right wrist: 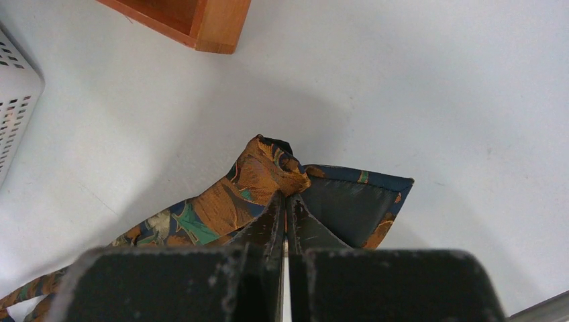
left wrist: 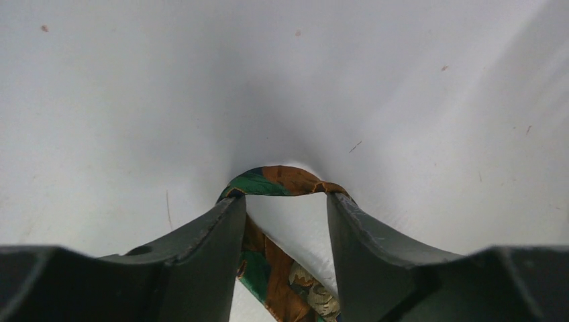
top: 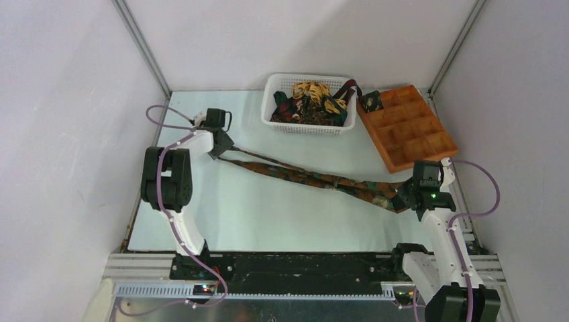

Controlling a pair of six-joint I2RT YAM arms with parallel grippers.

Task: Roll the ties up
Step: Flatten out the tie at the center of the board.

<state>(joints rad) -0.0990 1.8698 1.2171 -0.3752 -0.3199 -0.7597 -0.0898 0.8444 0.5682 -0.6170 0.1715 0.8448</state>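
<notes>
Counter (top: 268, 221): one patterned tie (top: 308, 178) laid out diagonally, folded loop left, wide end right. One tray (top: 419, 137), with one rolled coil (top: 370, 101) in the corner compartment nearest the basket. One basket (top: 282, 83) holding tangled ties (top: 312, 100), number unclear. Left pincer (left wrist: 286, 201): jaws parted, folded loop around them. Right pincer (right wrist: 287, 201): pinched shut on the wide end. Fabric looks limp, light and probably slippery, so best taken at an end.

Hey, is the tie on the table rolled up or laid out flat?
Laid out, unrolled: the tie stretches across the table from the left gripper to the right gripper.
</notes>
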